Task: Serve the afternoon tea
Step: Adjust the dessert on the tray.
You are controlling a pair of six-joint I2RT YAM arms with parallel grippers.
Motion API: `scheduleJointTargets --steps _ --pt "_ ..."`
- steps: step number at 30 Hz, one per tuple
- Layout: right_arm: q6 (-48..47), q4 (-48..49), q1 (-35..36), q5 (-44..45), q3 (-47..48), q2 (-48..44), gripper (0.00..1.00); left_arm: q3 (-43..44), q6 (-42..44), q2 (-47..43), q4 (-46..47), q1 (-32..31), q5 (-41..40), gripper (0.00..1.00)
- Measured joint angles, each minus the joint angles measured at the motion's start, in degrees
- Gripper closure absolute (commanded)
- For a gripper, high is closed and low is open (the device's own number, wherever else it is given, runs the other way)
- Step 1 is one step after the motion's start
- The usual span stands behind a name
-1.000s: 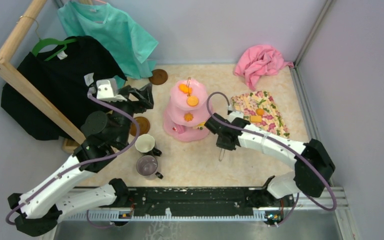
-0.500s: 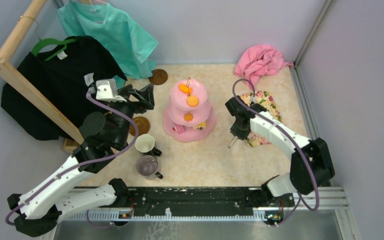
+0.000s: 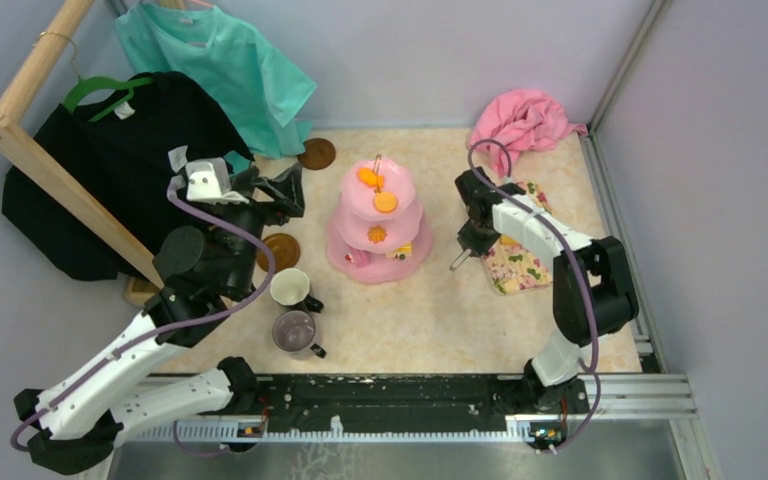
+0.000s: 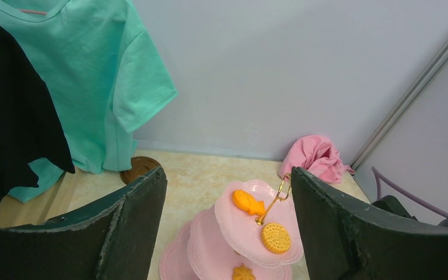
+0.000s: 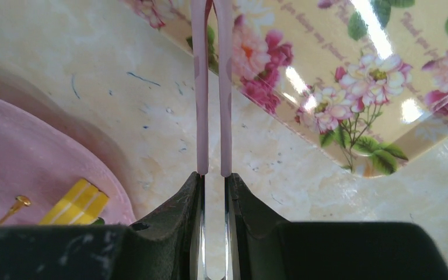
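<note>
The pink three-tier cake stand (image 3: pixel 352 236) stands mid-table with its gold loop (image 3: pixel 376 165) on top. It carries an orange fish snack (image 4: pixel 248 202), a round biscuit (image 4: pixel 276 237) and a yellow snack (image 5: pixel 73 203) on the bottom tier. A white mug (image 3: pixel 290 288) and a grey-purple mug (image 3: pixel 295 330) sit at its front left. One brown saucer (image 3: pixel 317 153) lies at the back, and another (image 3: pixel 282 251) lies under my left arm. My left gripper (image 3: pixel 290 193) hovers open, left of the stand. My right gripper (image 5: pixel 213 178) is shut on pink-tipped tongs (image 5: pixel 199 87), right of the stand.
The flat floral mat (image 3: pixel 516 266) lies under my right arm, and the tong tips hang over the bare table just left of it. A soft pink cloth (image 3: pixel 520 125) is bunched at the back right. At the left, a wooden rail (image 3: pixel 50 170) holds a black shirt (image 3: pixel 110 170) and a teal shirt (image 3: pixel 220 70).
My right arm has swung from in front of the stand back and to the right, carrying the tongs to the mat's left edge. The left arm has barely shifted.
</note>
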Motion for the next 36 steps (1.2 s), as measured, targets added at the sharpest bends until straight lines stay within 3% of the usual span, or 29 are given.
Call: scheduleJointTargets --steps 11,20,36 --pt "-1.5 1.6 -6.4 -1.6 5.2 6.4 0.9 -0.3 2.4 3.2 3.2 0.1 -0.6 0.16" --pt "-1.5 2.3 -7.3 -2.5 4.9 6.7 0.91 -0.3 2.6 3.5 3.6 0.2 -0.6 0.16" --pt "-0.5 2.7 -7.3 -2.7 -4.7 -2.3 0.92 -1.0 -0.1 2.1 2.5 0.2 -0.1 0.17"
